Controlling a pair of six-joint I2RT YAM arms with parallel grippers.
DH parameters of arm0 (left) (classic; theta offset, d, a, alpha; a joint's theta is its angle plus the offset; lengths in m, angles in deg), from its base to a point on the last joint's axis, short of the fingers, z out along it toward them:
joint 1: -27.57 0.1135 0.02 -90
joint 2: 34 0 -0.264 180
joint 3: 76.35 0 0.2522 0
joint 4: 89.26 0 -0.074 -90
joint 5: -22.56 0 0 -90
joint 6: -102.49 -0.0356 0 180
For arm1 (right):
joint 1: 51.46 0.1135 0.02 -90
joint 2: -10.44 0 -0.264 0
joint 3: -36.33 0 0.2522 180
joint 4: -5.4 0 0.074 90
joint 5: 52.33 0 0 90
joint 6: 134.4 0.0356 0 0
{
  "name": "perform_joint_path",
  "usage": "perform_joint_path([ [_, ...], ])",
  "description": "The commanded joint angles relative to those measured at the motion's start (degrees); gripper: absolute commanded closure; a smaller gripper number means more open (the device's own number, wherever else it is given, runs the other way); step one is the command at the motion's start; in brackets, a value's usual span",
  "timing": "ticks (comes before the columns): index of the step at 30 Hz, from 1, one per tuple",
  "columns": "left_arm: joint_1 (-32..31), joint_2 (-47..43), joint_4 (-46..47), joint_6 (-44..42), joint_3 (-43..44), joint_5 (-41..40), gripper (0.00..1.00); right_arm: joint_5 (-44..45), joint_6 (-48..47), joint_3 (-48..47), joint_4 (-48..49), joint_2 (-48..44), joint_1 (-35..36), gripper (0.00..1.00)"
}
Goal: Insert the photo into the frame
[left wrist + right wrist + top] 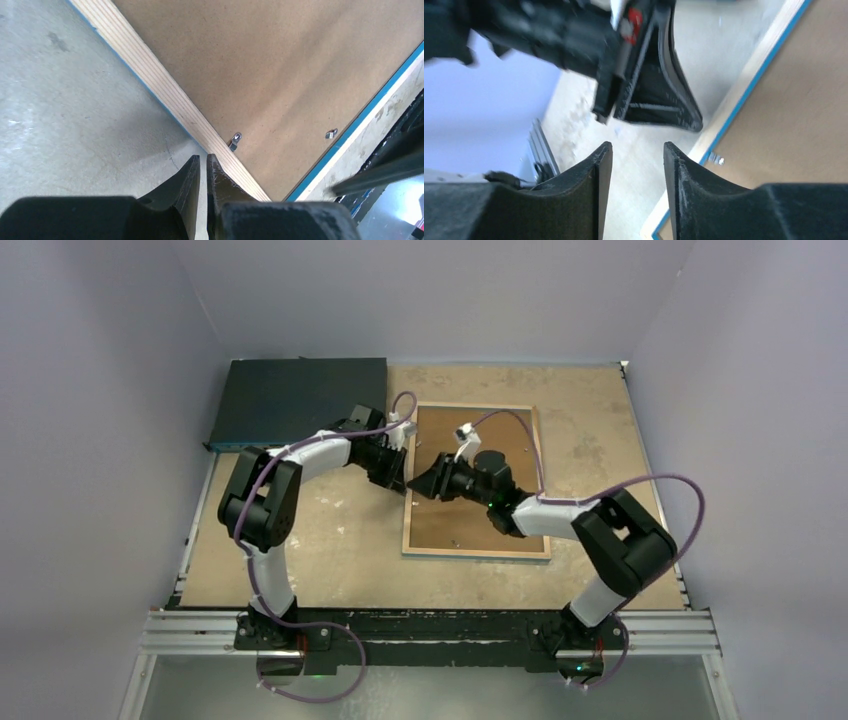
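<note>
The frame [408, 532] lies face down on the table, its wood rim [165, 90] up and a blue edge showing. A plain brown backing board [470, 525] fills it, with small metal clips [235, 139] at its edge. The photo is hidden. My left gripper [402, 480] is at the frame's left rim, its jaws nearly together [203, 159] with nothing between them. My right gripper [418, 483] hovers over the same left edge, facing the left one, open and empty [638, 150].
A dark flat box [300, 400] lies at the back left of the table, behind the left arm. The left gripper's fingers [659, 107] sit just ahead of the right gripper. Cables loop over the frame.
</note>
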Motion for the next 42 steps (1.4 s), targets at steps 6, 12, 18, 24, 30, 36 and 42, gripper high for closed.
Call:
perform_joint_path([
  [6,2.77,-1.65,-0.52,2.01,7.81,1.52,0.91,-3.52,0.62,-3.46,2.14,-1.14,-10.58,0.47],
  [12,2.77,0.82,4.75,5.22,7.97,1.39,0.88,-5.56,3.12,-11.76,2.90,9.06,-12.42,0.45],
  [18,2.86,4.41,7.16,6.38,9.23,-0.44,0.87,-5.02,3.02,-18.38,1.61,16.71,-12.44,0.45],
  [24,2.93,5.44,8.93,7.40,7.67,-1.19,0.89,-4.05,4.01,-21.61,2.22,21.07,-12.44,0.45],
  [30,3.12,5.81,10.09,8.41,5.79,-0.67,0.90,-2.46,7.91,-22.59,4.71,25.06,-12.39,0.46],
  [36,3.07,6.06,10.52,8.32,5.07,-0.46,0.90,-0.12,9.95,-24.93,4.56,27.73,-12.35,0.46],
  [42,3.16,6.06,10.63,7.93,4.58,-0.62,0.91,1.54,10.77,-27.26,2.47,28.46,-11.96,0.47],
])
